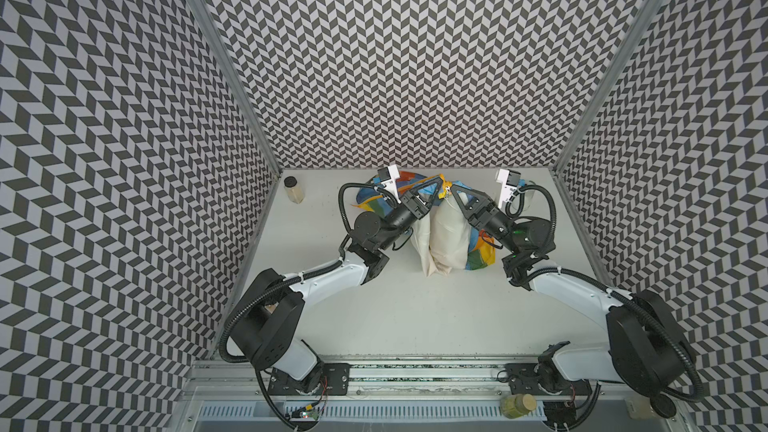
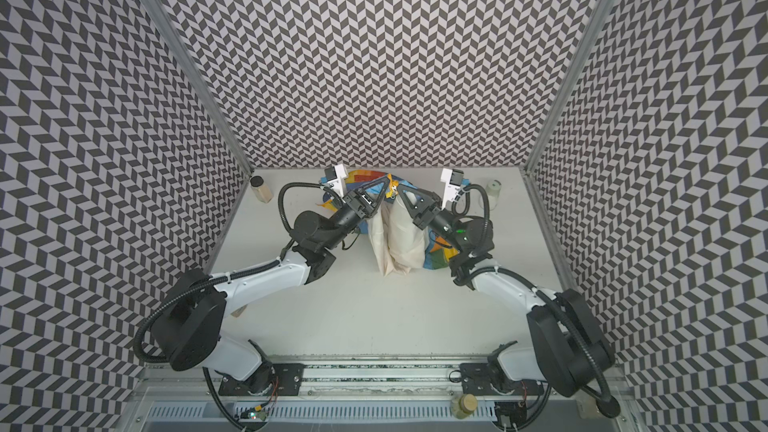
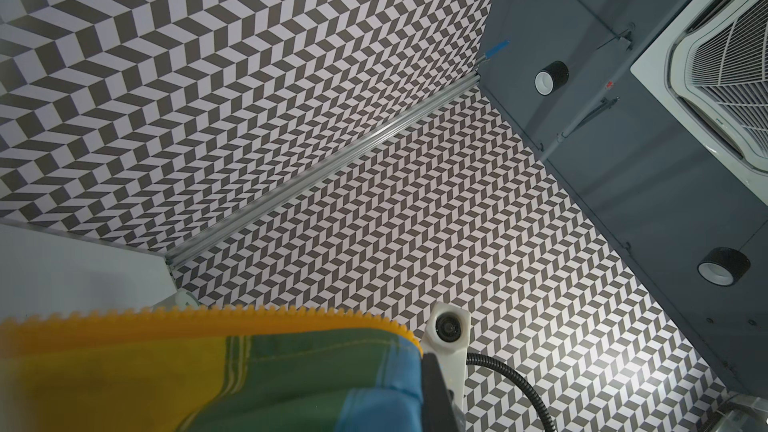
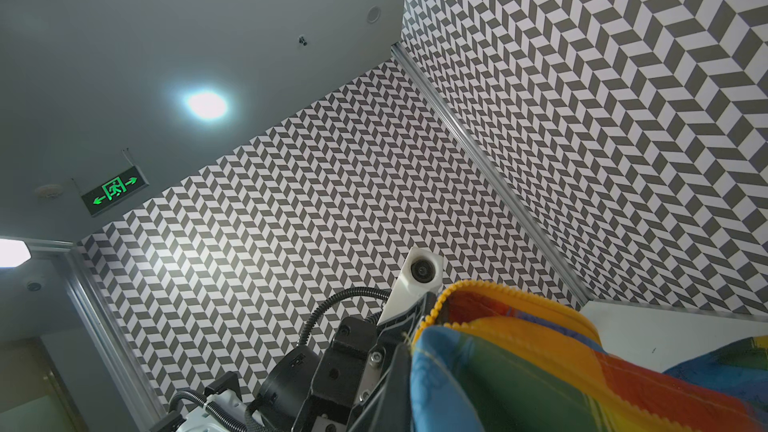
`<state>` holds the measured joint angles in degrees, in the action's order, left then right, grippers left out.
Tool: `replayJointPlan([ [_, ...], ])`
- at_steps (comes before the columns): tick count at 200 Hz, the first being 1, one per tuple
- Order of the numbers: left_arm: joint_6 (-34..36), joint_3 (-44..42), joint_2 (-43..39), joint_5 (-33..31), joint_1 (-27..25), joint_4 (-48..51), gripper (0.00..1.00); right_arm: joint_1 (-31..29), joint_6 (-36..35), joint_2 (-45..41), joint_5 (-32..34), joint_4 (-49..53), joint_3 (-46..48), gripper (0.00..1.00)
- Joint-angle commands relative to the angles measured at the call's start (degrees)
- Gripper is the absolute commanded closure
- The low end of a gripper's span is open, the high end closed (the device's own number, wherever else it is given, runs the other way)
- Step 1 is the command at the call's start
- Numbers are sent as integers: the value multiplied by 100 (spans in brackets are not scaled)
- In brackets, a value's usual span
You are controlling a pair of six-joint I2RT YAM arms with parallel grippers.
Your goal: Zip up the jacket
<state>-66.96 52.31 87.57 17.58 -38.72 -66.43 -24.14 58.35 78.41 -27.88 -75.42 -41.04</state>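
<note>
Evidently the jacket (image 1: 449, 238) should handle light, thin and limp, best gripped along its stiffer orange-yellow zipper strip (image 3: 208, 317); rainbow-striped outside, cream-lined, it hangs bunched at the far middle of the table (image 1: 374, 317), left gripper (image 1: 440, 185) and right gripper (image 1: 454, 189) both pinched shut on its top edge

Much of the jacket (image 1: 446, 238) lay out of sight.
In both top views the two arms covered its far, striped part. The spot where the left gripper (image 1: 441, 181) and right gripper (image 1: 453, 189) met the zipper strip (image 1: 446, 192) was too small to read. In the left wrist view the jacket (image 3: 249, 376) blurred near the lens and ran off the frame; the right wrist view cut it (image 4: 519, 367) off likewise.
</note>
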Motion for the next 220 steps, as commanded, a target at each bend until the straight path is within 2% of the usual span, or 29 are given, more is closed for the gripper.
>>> replayJointPlan([
  [1, 63, -63, -91, 140, -114, -158, 100, -38, 14, 25, -2, -546, -165, 100],
  [166, 695, 13, -474, 114, -136, 931, 100, -77, -130, 113, 112, -544, 67, 100],
  [220, 1172, 187, -627, 37, -235, 1765, 100, -97, -89, 133, 173, -542, 179, 100],
])
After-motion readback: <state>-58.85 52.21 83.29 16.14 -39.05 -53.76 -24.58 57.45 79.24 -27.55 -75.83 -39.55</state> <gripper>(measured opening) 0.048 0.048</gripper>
